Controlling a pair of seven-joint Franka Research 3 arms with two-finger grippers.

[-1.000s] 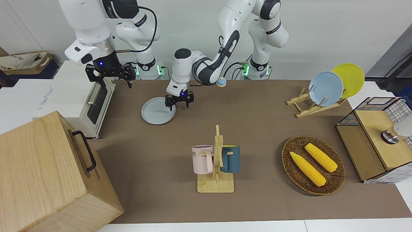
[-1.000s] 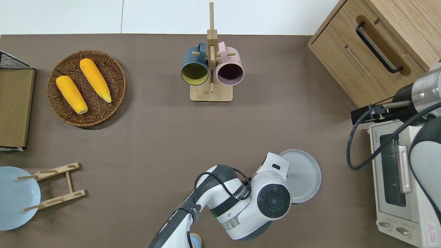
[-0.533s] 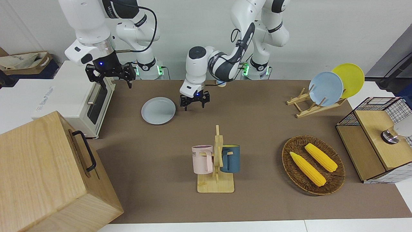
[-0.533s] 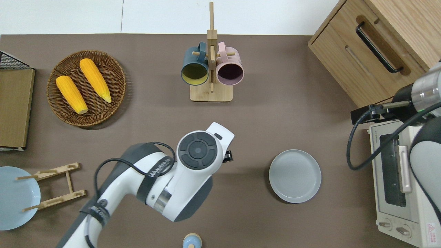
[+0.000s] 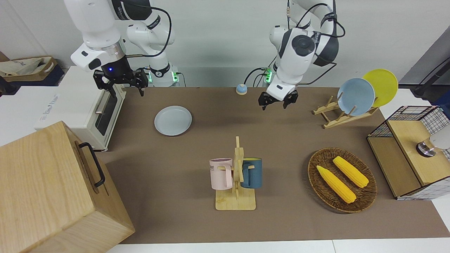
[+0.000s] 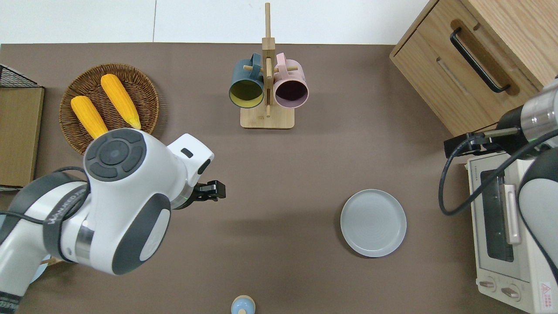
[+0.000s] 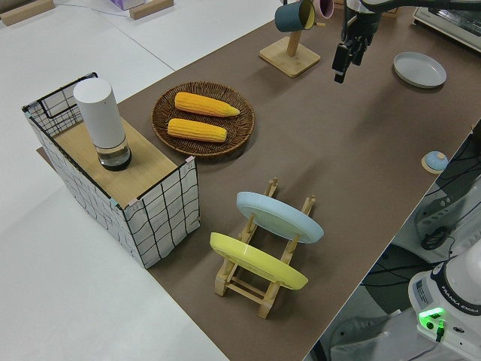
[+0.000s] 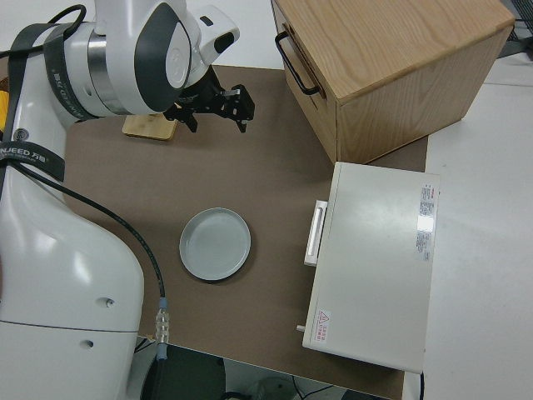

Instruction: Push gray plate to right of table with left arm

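- Front: left gripper (image 5: 278, 101) hung with fingers spread, holding nothing, well apart from the gray plate (image 5: 173, 120), which lay near the toaster oven (image 5: 92, 105).
- Overhead: plate sat flat at the right arm's end of the table (image 6: 305, 174) (a further shove risked hitting the oven).
- Right side: here too the plate-to-oven gap was plain. Right arm parked.

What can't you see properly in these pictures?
- The sky-blue plate and its wooden rack: in the overhead view the left arm covers them.
- The wicker basket of corn: in the overhead view that arm hides part of it.
- The toaster oven: in the overhead view the parked right arm and the picture's edge cut it off.
- The wooden cabinet: the front view's edge cuts it off.
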